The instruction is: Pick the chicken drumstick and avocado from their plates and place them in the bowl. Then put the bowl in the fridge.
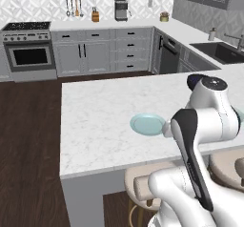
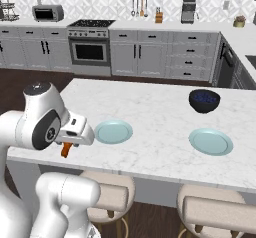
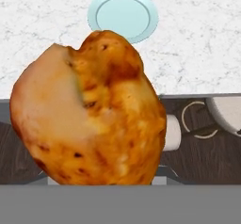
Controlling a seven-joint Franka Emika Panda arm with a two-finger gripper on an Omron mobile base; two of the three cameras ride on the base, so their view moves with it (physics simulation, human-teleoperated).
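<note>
The orange-brown chicken drumstick (image 3: 89,115) hangs close in front of the hand camera, meaty end toward it, and hides the fingertips. In the right base view my gripper (image 2: 66,146) is shut on the chicken drumstick (image 2: 65,151), whose tip pokes out below the hand, over the island's front edge. One pale teal plate (image 2: 113,131) lies bare just right of the hand, and it is the same plate (image 3: 123,15) (image 1: 147,124) in the other two views. A second bare plate (image 2: 210,141) lies further right. The avocado and the fridge are out of view.
A dark navy bowl (image 2: 204,100) stands toward the back of the white marble island (image 2: 150,107). Round stools (image 2: 107,194) are tucked under the island's front edge, below the hand. Grey cabinets, an oven (image 2: 90,49) and a sink (image 1: 224,52) line the far walls.
</note>
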